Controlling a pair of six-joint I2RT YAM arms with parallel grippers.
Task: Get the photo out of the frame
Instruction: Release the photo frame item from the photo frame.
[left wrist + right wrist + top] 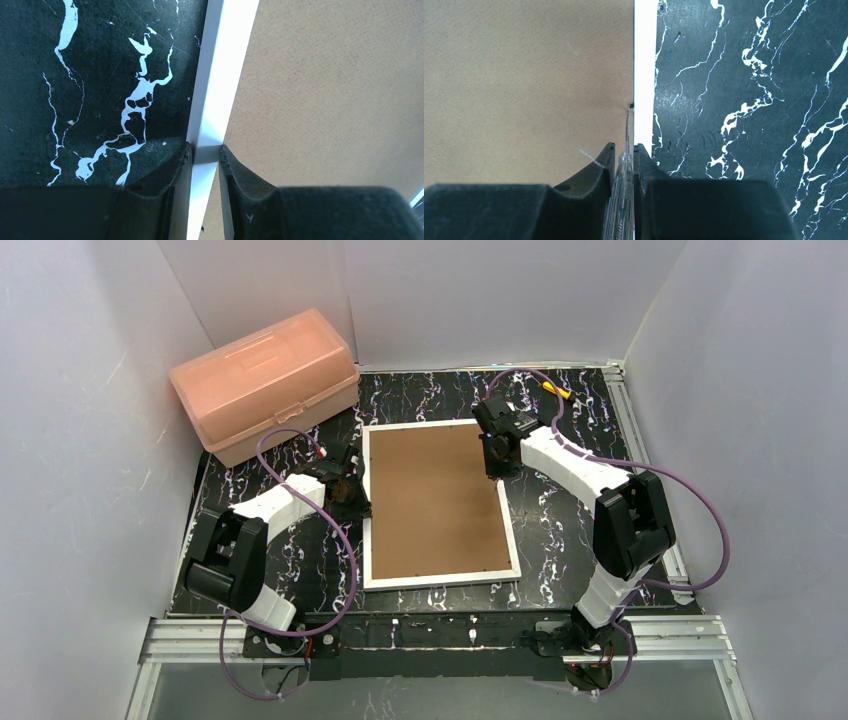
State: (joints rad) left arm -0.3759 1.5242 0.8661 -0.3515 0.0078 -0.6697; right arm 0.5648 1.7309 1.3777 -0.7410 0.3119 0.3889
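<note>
While the frame point(435, 502) lies flat between my jaws, grainy fibreboard up, the left jaws pinch its narrow white rim and the right jaws clamp a slender clear tool point(623, 200); the photo is hidden.

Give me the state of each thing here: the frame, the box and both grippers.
frame: flat, face down, brown back up.
photo: not in sight.
pink box: lid closed.
left gripper: shut on the frame's white border.
right gripper: shut on a clear-handled tool, tip at the frame's edge.
</note>
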